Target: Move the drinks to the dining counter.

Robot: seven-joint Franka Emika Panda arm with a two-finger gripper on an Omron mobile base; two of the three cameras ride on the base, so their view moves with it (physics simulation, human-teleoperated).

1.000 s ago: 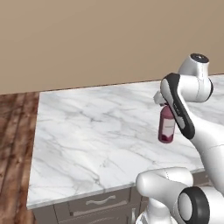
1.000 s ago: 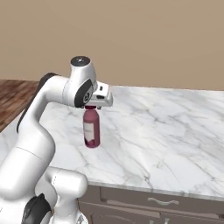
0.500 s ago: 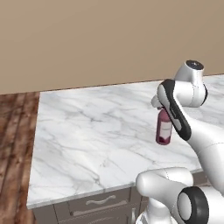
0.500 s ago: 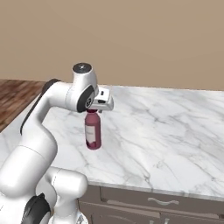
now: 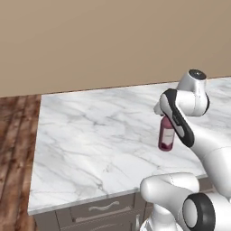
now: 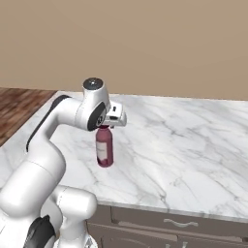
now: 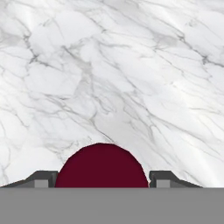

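1. We see the maroon bottle (image 5: 166,136) upright, its base at or just above the dining counter (image 5: 90,135), toward the near right part of the slab from the left base camera; from the right base camera the bottle (image 6: 104,147) sits toward the near left.
2. Our gripper (image 6: 103,127) comes down on the bottle's top, and in the hand camera the dark-red cap (image 7: 101,165) sits between the two fingertips (image 7: 41,178), which pinch it from either side.
3. Beyond the counter's far edge we see a plain tan wall (image 5: 90,40).
4. Wooden floor (image 5: 16,149) lies left of the counter.
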